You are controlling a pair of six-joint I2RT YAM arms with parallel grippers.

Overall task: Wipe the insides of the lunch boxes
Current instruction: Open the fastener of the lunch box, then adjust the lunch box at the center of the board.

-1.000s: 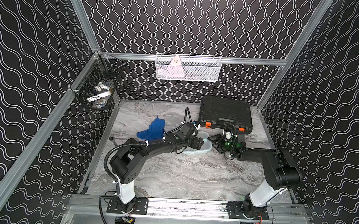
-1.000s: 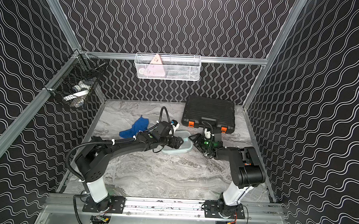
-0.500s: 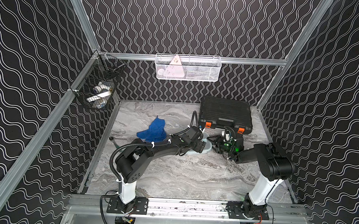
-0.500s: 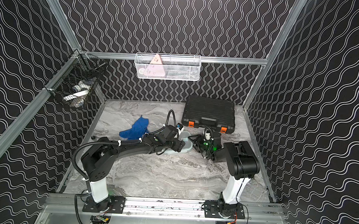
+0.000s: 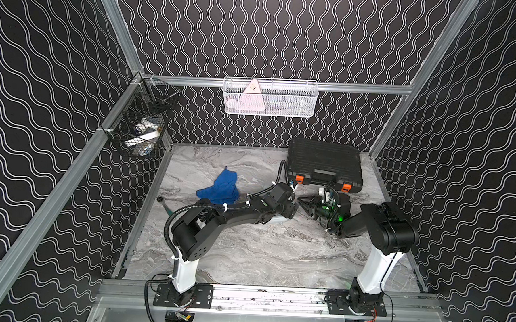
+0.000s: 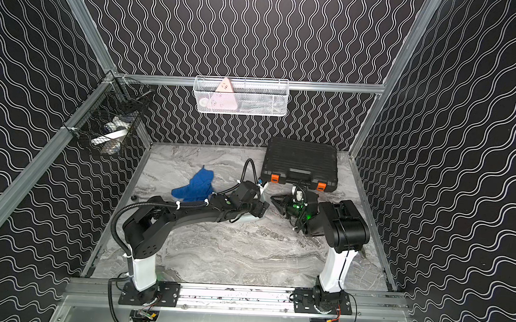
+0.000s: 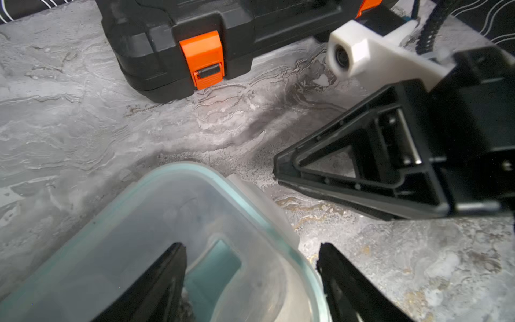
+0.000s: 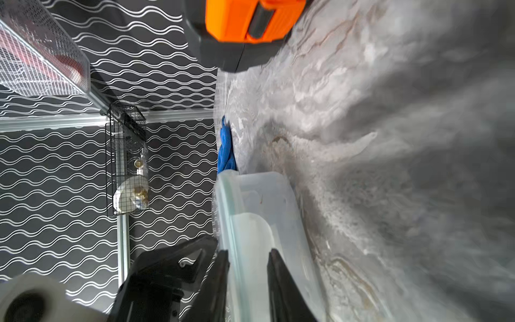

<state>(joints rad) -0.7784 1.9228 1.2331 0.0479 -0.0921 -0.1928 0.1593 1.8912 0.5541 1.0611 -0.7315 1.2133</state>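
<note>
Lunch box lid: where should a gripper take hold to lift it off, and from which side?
Likely the pale flap hanging off the green rim of the lid at the end of the lunch box facing the right gripper. It juts past the wall, thin enough to pinch; the flat lid offers little else. Come low from that end, one jaw above the flap, one below.

Lunch box [image 5: 279, 220] mostly hidden beneath left arm [image 5: 236, 216].
</note>
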